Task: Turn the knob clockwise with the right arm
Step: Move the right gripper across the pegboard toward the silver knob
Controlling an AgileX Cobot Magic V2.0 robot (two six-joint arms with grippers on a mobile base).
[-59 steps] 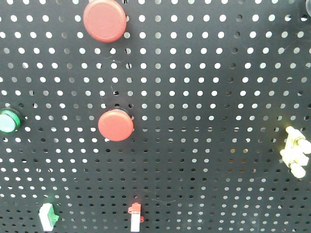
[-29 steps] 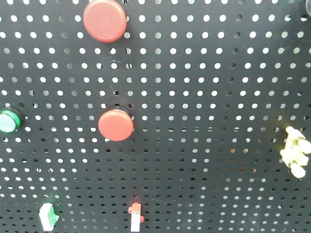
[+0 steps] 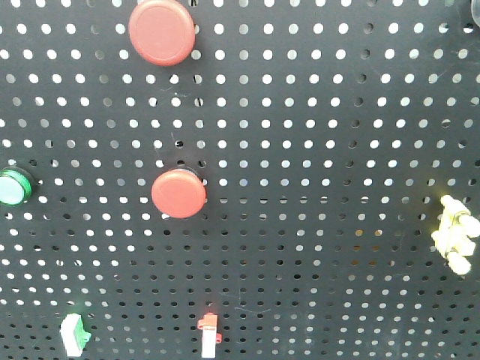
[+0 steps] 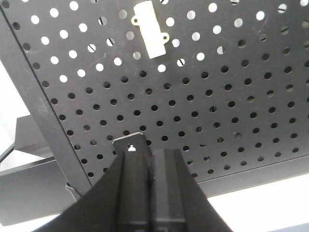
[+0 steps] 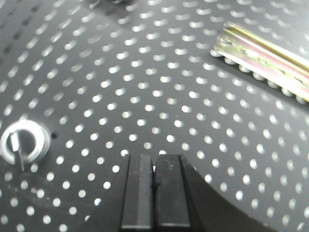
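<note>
Right wrist view, nearest first: the right claw [image 5: 153, 162] sits at the bottom centre of the frame, its two fingers clenched flat against each other with nothing between them. It hangs clear of the black pegboard [image 5: 159, 96]. The knob [image 5: 21, 144] – a silver ring with a short pointer – lies at the left edge, well apart from the fingers and up-left of them. A brass-coloured rail [image 5: 265, 50] crosses the upper right corner.

Left wrist view: the left claw [image 4: 150, 154] is likewise clenched on nothing, at the bottom centre. A white block [image 4: 150, 29] is fixed to the board near the top.

Front view: two red buttons [image 3: 178, 193], a green button [image 3: 13, 186] at the left edge and a pale yellow fitting [image 3: 456, 234] at the right edge. Neither arm is in the frame, and the knob cannot be picked out there.

Judgement: the task stands at the approach step – the knob is untouched. The next move calls for the right claw to release its fingers, shift left and upward in its own frame until the knob sits between them, close in on the board, grip the ring, and only then turn clockwise. The fingers must straddle the pointer squarely, or they may slip off the ring.

Against the earlier front frames: no part on the board has shifted, and no arm has entered that view.
</note>
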